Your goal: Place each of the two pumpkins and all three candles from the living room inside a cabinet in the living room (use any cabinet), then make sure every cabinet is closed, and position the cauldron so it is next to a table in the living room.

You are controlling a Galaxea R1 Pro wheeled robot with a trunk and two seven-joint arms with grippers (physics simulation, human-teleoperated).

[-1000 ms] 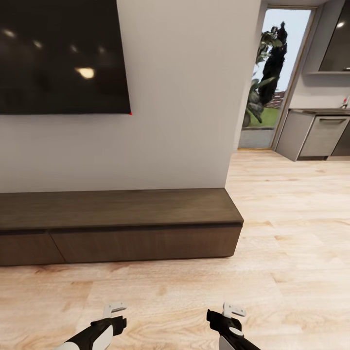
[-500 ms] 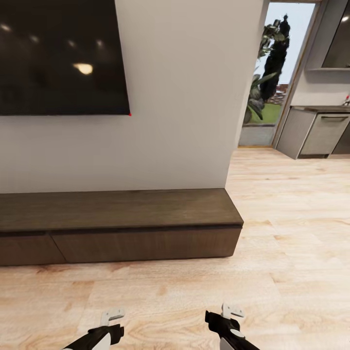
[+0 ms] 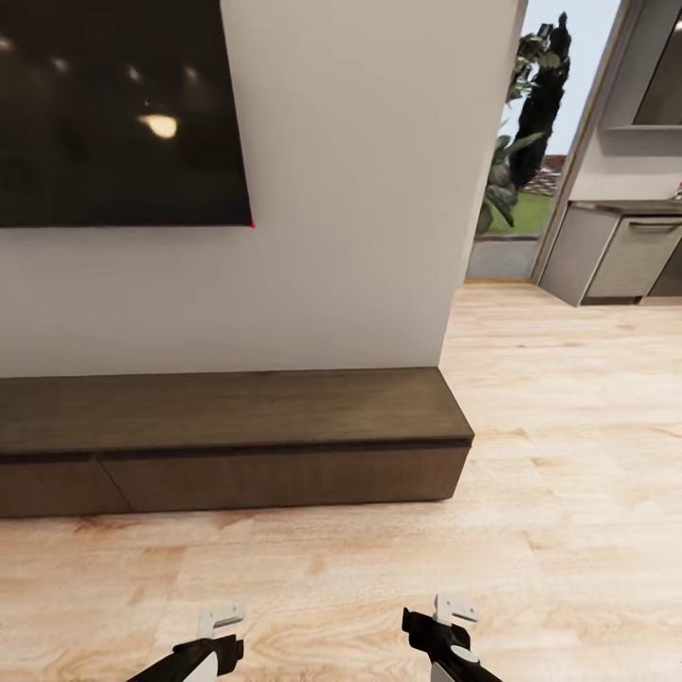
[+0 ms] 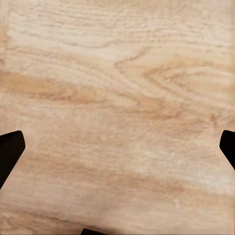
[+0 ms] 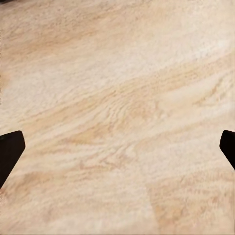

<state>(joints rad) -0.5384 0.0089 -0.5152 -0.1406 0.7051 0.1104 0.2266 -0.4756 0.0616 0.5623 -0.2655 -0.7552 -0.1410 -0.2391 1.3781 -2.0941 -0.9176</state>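
Facing the low cabinet [image 3: 237,440] under the TV [image 3: 118,109], fronts look shut. Left tool [image 3: 220,620] & right tool [image 3: 453,611] both wide open, empty. Pumpkins, candles, cauldron out of frame, so progress unclear.

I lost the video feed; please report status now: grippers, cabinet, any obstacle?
Left gripper and right gripper open, empty, above light wood floor. Long low dark-wood cabinet ahead, closed. No obstacle seen.

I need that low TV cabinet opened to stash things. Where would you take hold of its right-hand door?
No handle shows on the low cabinet. Its best hold is probably the dark recess under the top slab, above the right-hand door: hook the fingers in from the front.
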